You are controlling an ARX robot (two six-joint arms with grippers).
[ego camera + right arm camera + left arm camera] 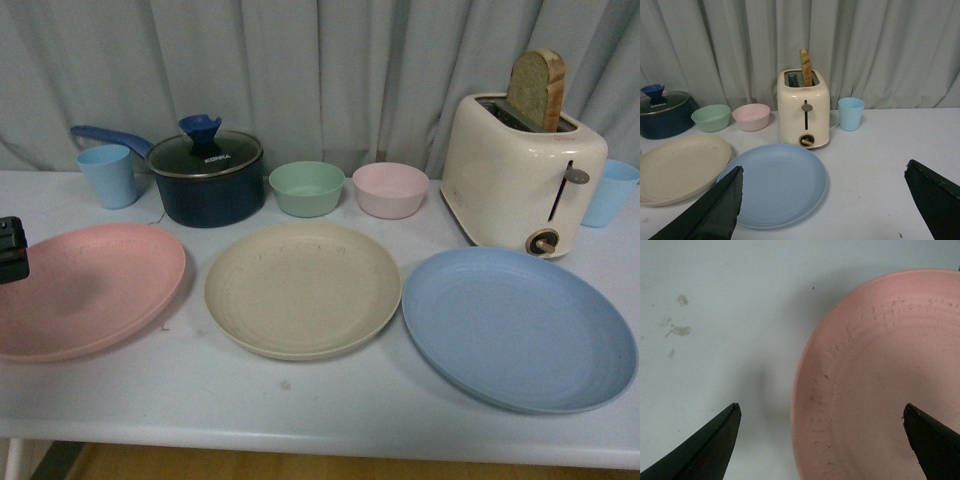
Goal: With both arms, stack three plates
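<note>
Three plates lie in a row on the white table: the pink plate (85, 288) at the left, the beige speckled plate (302, 287) in the middle, the blue plate (517, 327) at the right. A black part of my left arm (12, 250) shows at the left edge above the pink plate. My left gripper (822, 412) is open and hangs over the pink plate's rim (880, 380), one finger over bare table. My right gripper (824, 175) is open and empty, near the blue plate (775, 184); the beige plate (680, 167) lies to the left of it.
Behind the plates stand a light blue cup (108, 175), a dark pot with a glass lid (206, 178), a green bowl (307, 187), a pink bowl (390, 189), a cream toaster with a bread slice (522, 170) and another blue cup (610, 192). A grey curtain closes the back.
</note>
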